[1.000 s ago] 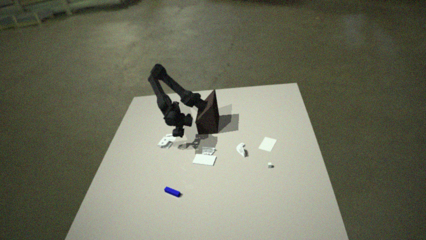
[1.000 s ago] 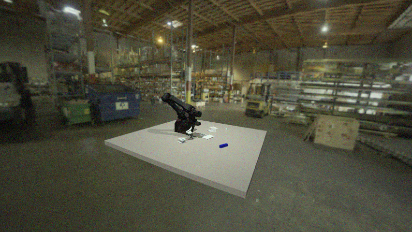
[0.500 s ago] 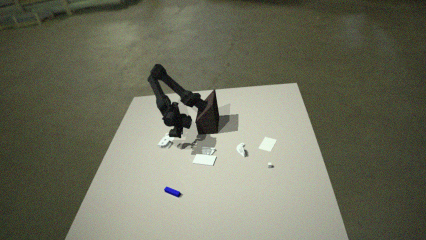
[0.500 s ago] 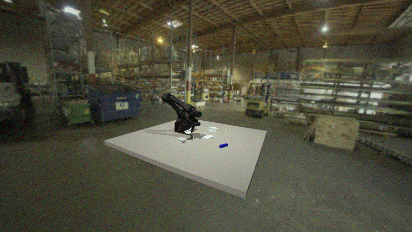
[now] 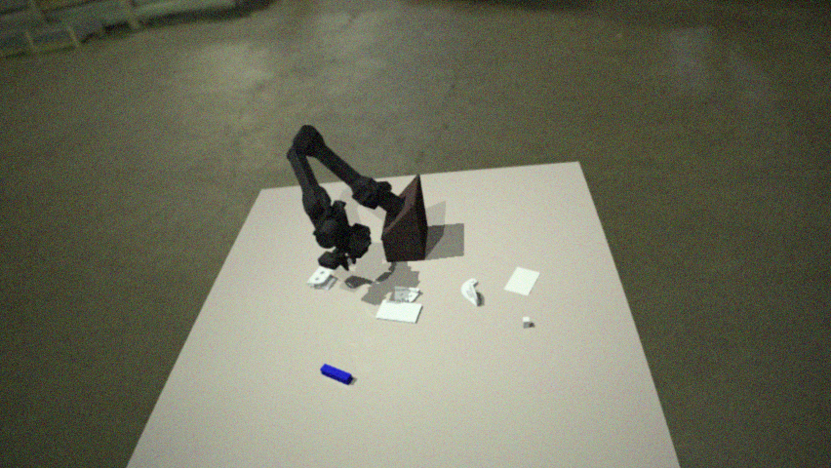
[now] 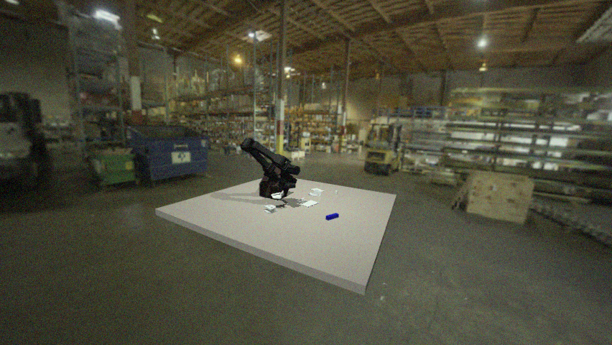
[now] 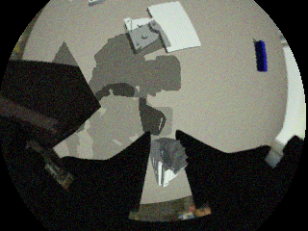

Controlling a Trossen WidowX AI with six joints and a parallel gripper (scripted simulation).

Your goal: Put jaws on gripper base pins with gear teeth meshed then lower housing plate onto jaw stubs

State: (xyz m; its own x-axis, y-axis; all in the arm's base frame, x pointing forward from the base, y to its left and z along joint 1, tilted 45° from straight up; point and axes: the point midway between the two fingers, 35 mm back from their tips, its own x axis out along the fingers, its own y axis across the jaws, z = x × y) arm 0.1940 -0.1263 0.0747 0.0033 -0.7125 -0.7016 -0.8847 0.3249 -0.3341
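Note:
My gripper [image 5: 341,262] [image 7: 164,134] is shut on a grey-white toothed jaw [image 7: 168,155] [image 6: 277,195], its gear teeth showing between the fingers in the wrist view. It hangs above the table, near the holed white housing plate [image 5: 321,276] [image 6: 270,208], which stands at the left. The gripper base [image 5: 407,293] [image 7: 143,38] lies in the arm's shadow; small round features show on it, and no jaw is seen on its pins. The second jaw [image 5: 471,292] lies loose to the right of the base. Fine contact between fingers and jaw is too dark to see.
A flat white plate [image 5: 399,311] [image 6: 309,203] [image 7: 176,26] lies beside the base. Another white plate [image 5: 522,281] and a small white block [image 5: 526,322] [image 6: 336,192] lie to the right. A blue bar [image 5: 336,373] [image 6: 332,216] [image 7: 261,56] lies toward the front. The arm's dark mount [image 5: 407,235] stands behind.

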